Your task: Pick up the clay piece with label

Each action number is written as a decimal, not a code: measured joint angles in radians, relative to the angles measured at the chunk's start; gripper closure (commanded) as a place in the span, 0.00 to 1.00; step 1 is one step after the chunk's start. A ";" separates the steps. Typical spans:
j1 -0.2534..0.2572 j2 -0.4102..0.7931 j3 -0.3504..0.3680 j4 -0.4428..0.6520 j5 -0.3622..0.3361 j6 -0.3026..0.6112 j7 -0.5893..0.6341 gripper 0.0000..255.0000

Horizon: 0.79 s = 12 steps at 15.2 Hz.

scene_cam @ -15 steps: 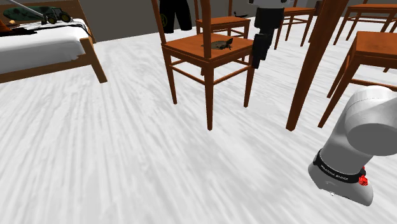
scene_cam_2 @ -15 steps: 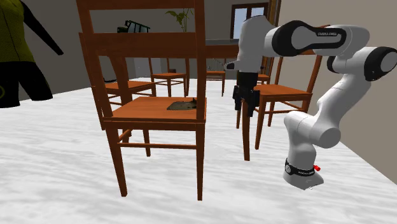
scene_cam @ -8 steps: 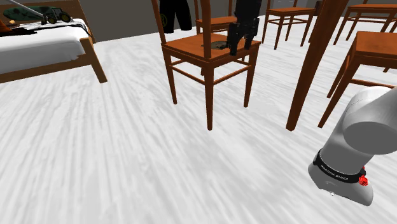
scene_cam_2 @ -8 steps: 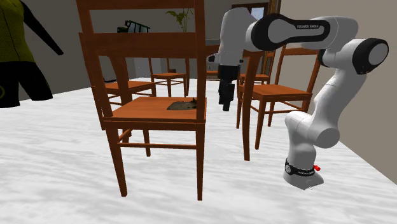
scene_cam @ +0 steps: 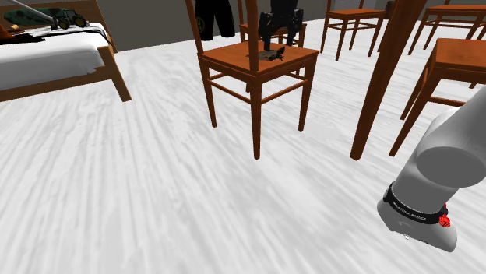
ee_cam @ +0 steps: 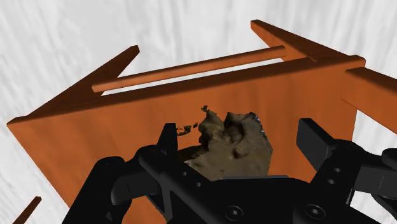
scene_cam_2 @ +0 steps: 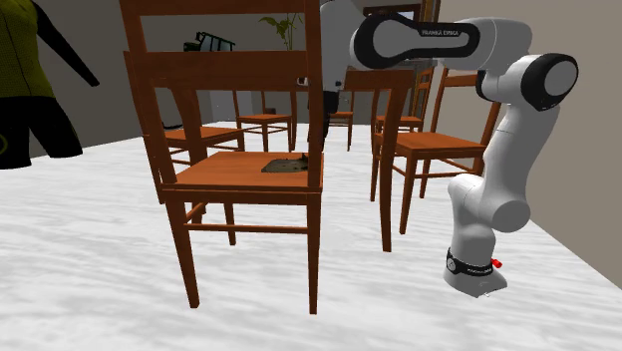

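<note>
The clay piece [scene_cam: 272,53] is a small dark brown-grey lump lying on the seat of a brown wooden chair [scene_cam: 237,56]. It lies near the seat's far edge in the second exterior view [scene_cam_2: 286,165]. My black gripper [scene_cam: 279,40] hangs just above it, pointing down, partly behind the chair's back post in the second exterior view [scene_cam_2: 321,145]. In the wrist view the gripper [ee_cam: 242,137] is open. Its fingers [ee_cam: 168,137] stand apart on either side of the clay piece [ee_cam: 232,143] without touching it, above the seat [ee_cam: 95,140].
A thick wooden table leg [scene_cam: 382,78] stands between my base [scene_cam: 420,214] and the chair. More brown chairs [scene_cam: 459,58] stand at the shoulder view's right and behind. A bed [scene_cam: 47,58] is at the far left. A dark figure [scene_cam_2: 30,80] stands at the second exterior view's left.
The arm has swung from beside the chair, at the shoulder view's right, across to above the clay piece on the seat. The clay piece has not moved.
</note>
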 measured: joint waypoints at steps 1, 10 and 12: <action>-0.001 0.005 0.001 -0.002 -0.001 0.009 0.009 0.00; -0.003 -0.002 0.001 -0.090 -0.002 0.090 0.016 1.00; -0.003 -0.003 0.001 -0.092 -0.003 0.092 0.016 1.00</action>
